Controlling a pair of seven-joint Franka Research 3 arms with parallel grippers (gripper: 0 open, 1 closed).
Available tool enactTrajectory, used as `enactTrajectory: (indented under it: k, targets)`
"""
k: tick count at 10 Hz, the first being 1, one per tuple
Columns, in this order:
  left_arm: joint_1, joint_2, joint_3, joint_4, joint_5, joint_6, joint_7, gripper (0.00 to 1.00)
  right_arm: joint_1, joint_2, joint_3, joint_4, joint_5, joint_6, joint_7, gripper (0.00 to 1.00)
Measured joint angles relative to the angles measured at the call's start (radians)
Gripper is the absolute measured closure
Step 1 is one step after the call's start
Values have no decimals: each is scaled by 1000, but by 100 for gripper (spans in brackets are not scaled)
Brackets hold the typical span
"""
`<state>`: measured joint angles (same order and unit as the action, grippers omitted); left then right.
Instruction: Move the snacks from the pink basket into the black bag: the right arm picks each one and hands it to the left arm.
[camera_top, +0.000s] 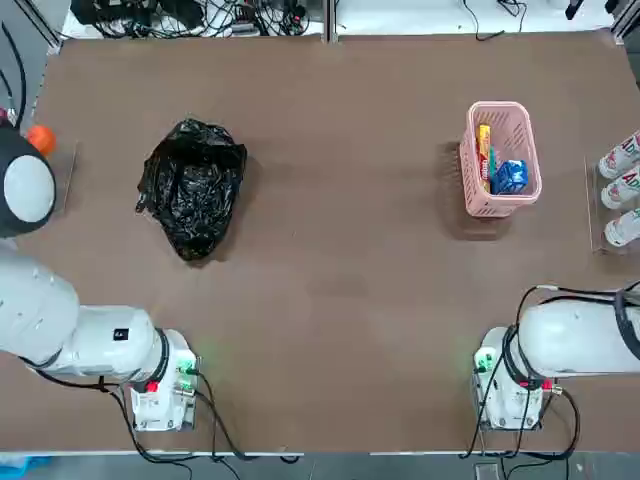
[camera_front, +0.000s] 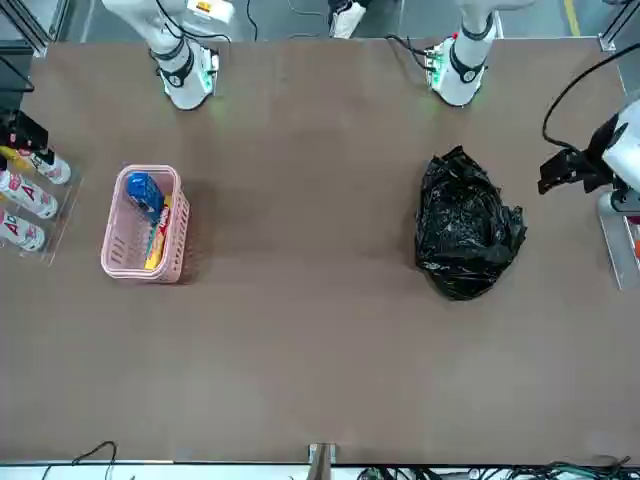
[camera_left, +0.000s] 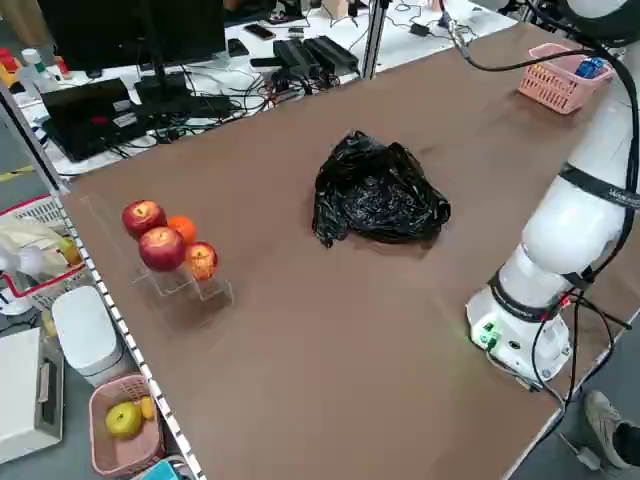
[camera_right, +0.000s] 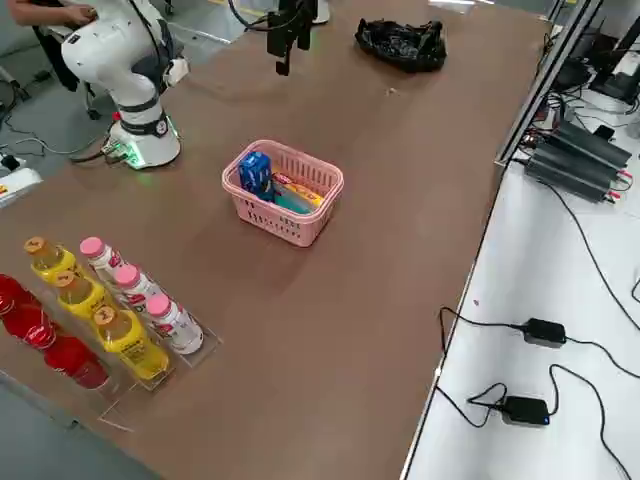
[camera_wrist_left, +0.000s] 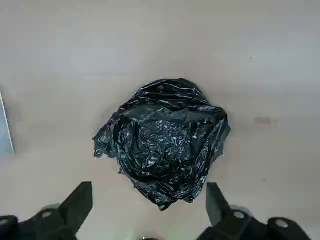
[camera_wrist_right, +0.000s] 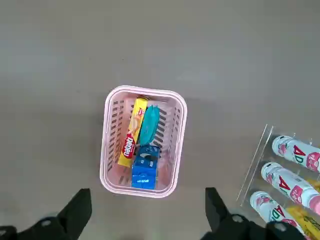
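Note:
The pink basket stands at the table's right side, and the right wrist view looks straight down on its rim. Three snacks lie in it: a blue packet, a yellow packet and a teal one. On the left side of the table lies the crumpled black bag. My right gripper hangs open high above the basket, holding nothing. High over the bag, my left gripper is open and empty too.
White, yellow and red bottles fill a clear rack at the right table edge, beside the basket. Round fruits sit on a clear stand at the left edge. Cables and electronics lie beyond the far edge.

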<state>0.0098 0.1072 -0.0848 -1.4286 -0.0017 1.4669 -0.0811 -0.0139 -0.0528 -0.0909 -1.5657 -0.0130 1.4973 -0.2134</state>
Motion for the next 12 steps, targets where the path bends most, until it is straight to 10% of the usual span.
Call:
enactTrajectory:
  k: [8,12]
  targets:
    - [-1,0,0,-3,0,-12,-5,0,104,0,7,-5,3,-29,140,0]
    - [-4,0,-2,-3,0,-12,-5,0,140,9,3,-158,3,109,193,0]
